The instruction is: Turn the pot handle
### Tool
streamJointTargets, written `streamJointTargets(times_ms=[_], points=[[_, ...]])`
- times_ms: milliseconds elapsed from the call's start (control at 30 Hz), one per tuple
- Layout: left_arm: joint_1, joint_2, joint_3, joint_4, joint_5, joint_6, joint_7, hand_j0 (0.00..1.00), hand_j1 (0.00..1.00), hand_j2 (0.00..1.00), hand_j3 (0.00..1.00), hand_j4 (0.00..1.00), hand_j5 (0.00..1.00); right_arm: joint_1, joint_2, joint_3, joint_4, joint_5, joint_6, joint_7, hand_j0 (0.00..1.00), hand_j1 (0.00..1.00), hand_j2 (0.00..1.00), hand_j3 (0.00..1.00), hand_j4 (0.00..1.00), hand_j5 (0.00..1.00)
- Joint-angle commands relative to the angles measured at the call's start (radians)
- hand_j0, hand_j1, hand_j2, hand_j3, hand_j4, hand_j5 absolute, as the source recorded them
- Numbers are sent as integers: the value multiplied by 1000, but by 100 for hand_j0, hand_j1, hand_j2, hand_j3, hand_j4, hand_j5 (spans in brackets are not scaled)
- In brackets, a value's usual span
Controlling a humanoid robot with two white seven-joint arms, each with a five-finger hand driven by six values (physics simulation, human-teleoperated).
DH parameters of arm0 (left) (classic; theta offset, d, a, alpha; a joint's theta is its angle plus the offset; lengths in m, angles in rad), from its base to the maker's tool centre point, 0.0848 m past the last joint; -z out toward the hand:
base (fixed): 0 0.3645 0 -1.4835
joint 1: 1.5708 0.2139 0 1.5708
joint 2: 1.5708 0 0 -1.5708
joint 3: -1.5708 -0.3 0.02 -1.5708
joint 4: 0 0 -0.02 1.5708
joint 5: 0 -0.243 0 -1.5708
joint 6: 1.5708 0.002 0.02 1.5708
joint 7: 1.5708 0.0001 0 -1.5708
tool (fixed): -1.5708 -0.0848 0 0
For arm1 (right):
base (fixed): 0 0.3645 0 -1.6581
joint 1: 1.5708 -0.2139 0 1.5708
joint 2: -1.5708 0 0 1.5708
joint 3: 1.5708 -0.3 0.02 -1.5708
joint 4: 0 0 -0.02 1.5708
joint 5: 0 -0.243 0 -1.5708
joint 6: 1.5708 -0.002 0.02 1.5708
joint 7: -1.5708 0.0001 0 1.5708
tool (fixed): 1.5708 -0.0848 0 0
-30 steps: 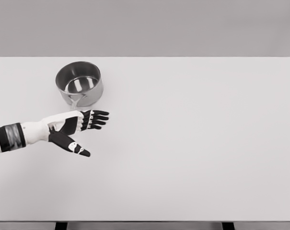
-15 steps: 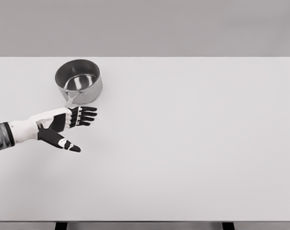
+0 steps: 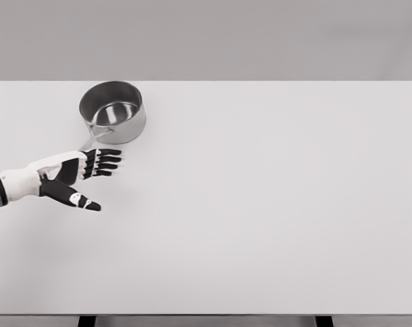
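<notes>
A steel pot [image 3: 112,111] stands on the white table [image 3: 260,204] at the back left. Its short handle [image 3: 93,139] points toward the front left, down to my hand. My left hand [image 3: 93,180] lies just in front of the pot, palm turned sideways, fingers [image 3: 105,163] spread and thumb stretched out below. The back of the hand touches or nearly touches the handle's tip. It holds nothing. The right arm is out of view.
The table's front edge runs along the bottom of the view, with two dark legs [image 3: 87,321] under it. A grey wall stands behind the table's far edge.
My left hand has drawn back to the left and slightly up. The pot has turned with it: its handle swung from pointing straight forward to pointing front left.
</notes>
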Motion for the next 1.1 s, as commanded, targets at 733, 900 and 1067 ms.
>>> streamJointTargets(times_ms=[733,900,1067], points=[[-12,42,17,111,-77,0,0,100,100,100,100,100,100,0,0,0,0,0,0,0,100,100,100,100,100,100],[-17,43,31,123,-102,0,0,100,100,100,100,100,100,0,0,0,0,0,0,0,100,100,100,100,100,100],[-21,40,46,161,-128,0,2,100,100,100,100,100,100,0,0,0,0,0,0,0,100,100,100,100,100,100]])
